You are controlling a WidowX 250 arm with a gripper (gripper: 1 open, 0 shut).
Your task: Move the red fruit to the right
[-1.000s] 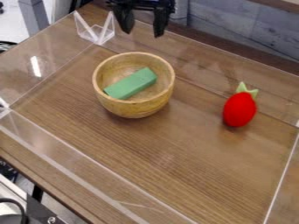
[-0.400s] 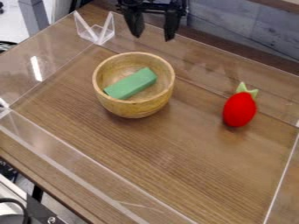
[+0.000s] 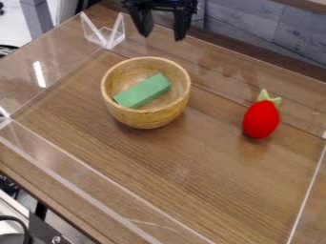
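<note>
While claw hangs open, red fruit lies well apart

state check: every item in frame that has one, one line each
gripper: open, empty, hovering at the far edge behind the bowl
red fruit: lying on the table at the right, untouched, leafy top pointing away
wooden bowl: upright, holding the block
green block: lying flat inside the bowl

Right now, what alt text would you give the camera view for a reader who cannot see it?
A red fruit lies at the right of a wooden table, apart from a wooden bowl holding a green block. The open gripper hangs at the top edge, holding nothing.
</note>
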